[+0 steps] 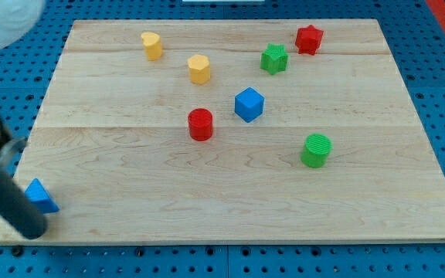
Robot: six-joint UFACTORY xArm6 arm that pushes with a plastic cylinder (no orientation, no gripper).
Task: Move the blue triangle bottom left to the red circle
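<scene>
My tip (31, 229) at the board's (230, 208) bottom-left corner, touching the blue triangle (40, 196) just beside it, holding nothing, red circle (200, 123) mid-board well apart, green circle (315, 150), blue cube (249, 104), yellow blocks (198, 69), green star (273, 58), red star (309, 38) farthest.

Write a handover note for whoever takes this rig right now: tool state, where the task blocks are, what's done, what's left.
Tool: no gripper, just the rod. My tip is at the board's bottom left corner, right against the blue triangle, on its lower left side.
Blue triangle: near the view's left edge, low on the board.
Red circle: mid board, well up and to the view's right of the triangle. A blue cube sits just right of it.
Done: tip is at the triangle.
Left: the whole push. Probably drive the triangle up and right, stopping just below and left of the red circle without hitting it.
</scene>
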